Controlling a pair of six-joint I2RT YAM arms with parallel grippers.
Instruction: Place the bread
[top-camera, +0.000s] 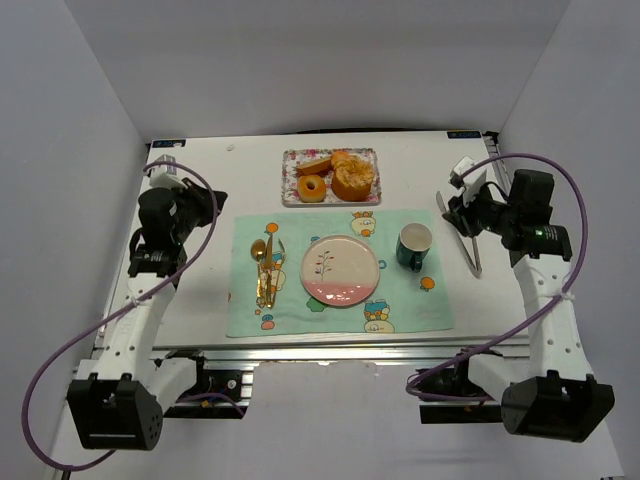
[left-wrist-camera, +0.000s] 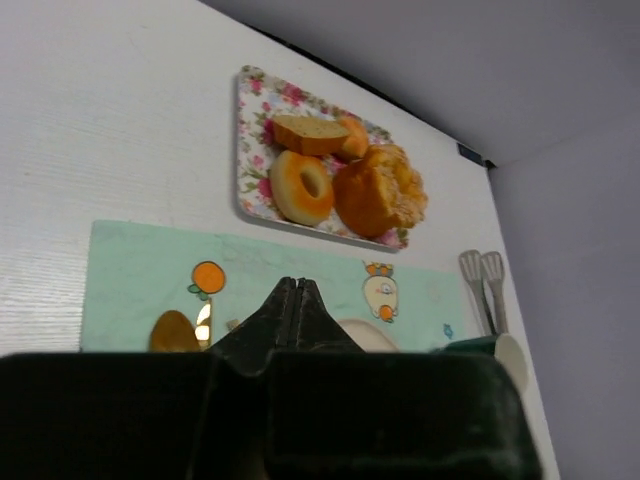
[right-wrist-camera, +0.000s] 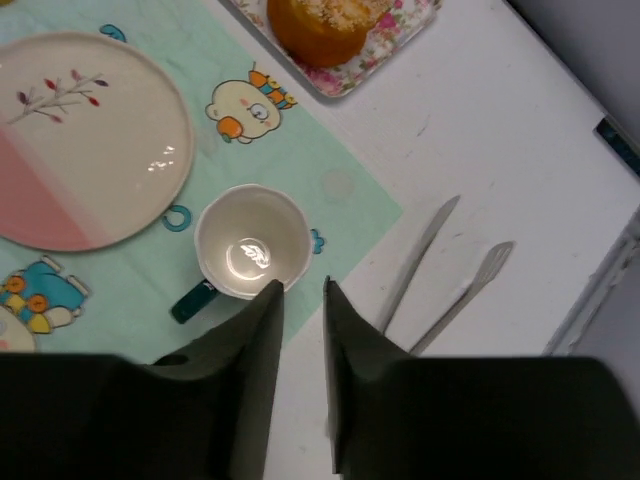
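Note:
The bread lies on a floral tray (top-camera: 288, 176) at the back centre: a ring donut (top-camera: 312, 187), a round orange bun (top-camera: 353, 178) and a tan slice (top-camera: 318, 163). In the left wrist view the donut (left-wrist-camera: 300, 187), bun (left-wrist-camera: 380, 190) and slice (left-wrist-camera: 308, 134) show on the tray (left-wrist-camera: 250, 150). A pink-and-cream plate (top-camera: 340, 270) sits empty on a mint placemat (top-camera: 400, 300). My left gripper (top-camera: 205, 205) is shut and empty (left-wrist-camera: 297, 282), left of the mat. My right gripper (top-camera: 462, 205) is slightly open and empty (right-wrist-camera: 302, 288), above the mat's right edge beside the cup.
A green cup (top-camera: 414, 246), white inside (right-wrist-camera: 252, 240), stands right of the plate (right-wrist-camera: 90, 140). Metal tongs (top-camera: 470, 245) lie on the bare table at right (right-wrist-camera: 430, 250). A gold spoon and fork (top-camera: 262, 270) lie on the mat's left. White walls enclose the table.

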